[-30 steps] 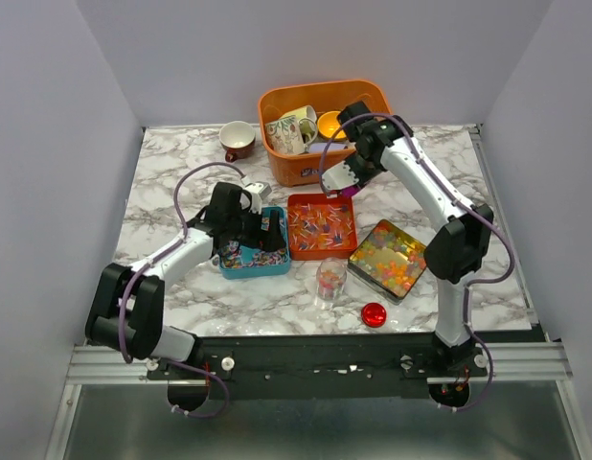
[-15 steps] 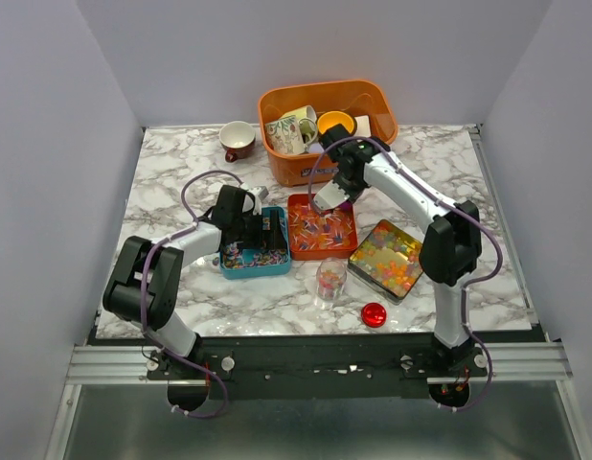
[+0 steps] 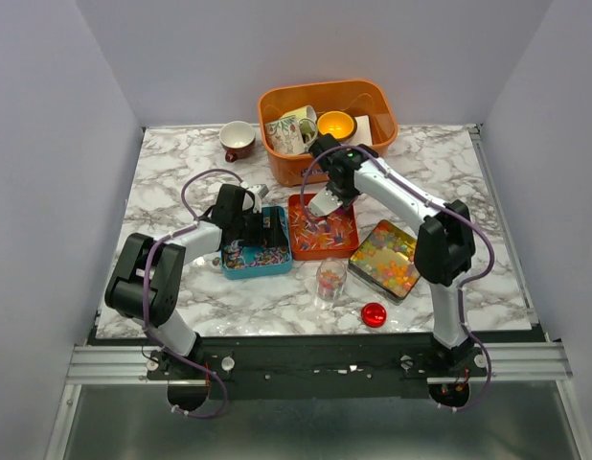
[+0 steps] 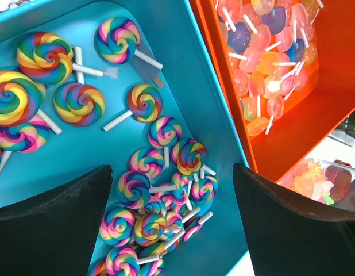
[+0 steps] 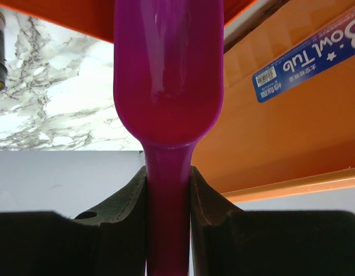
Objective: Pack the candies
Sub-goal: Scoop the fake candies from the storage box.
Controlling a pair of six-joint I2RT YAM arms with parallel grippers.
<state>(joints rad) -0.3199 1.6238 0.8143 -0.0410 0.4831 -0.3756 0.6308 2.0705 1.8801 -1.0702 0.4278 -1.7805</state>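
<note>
1. Overhead view: a marble bench [image 3: 171,192] holds three open containers of candies in a row at mid-frame.
   - A blue tin [image 3: 253,273] of swirl lollipops [image 3: 262,257] sits at the left.
   - An orange tray [image 3: 325,256] of pale lollipops [image 3: 320,230] sits hard against it at centre.
   - A metal tin [image 3: 361,270] of jelly sweets [image 3: 387,259] lies at an angle on the right.
   - A clear cup [image 3: 330,280], partly filled with sweets, stands just below the tray, with a red lid [image 3: 374,314] to its lower right.
   - An orange tub [image 3: 296,171] at top centre holds a mug [image 3: 291,129] and a yellow bowl [image 3: 335,125]. A small bowl [image 3: 238,140] sits to the tub's left.
   - The left arm [image 3: 195,238] reaches in from the lower left, with the left jaws over the blue tin.
   - The right arm [image 3: 401,192] arcs in from the lower right to the tray's upper edge.

2. Left wrist view: the left jaws stand wide apart and hold nothing. One black finger [image 4: 51,230] fills the lower left and the other the lower right. Rainbow swirl lollipops are scattered across the blue tin's floor between them. Translucent pale lollipops fill the orange tray at upper right. A few pale and red sweets show at the far lower right, but what holds them cannot be made out.

3. Right wrist view: the right jaws are clamped on the handle of a purple scoop [image 5: 168,69]. Its bowl points toward the top of the frame and looks empty. The tub's wall, with a blue label, crosses the right side, and the marble bench shows at left.
</note>
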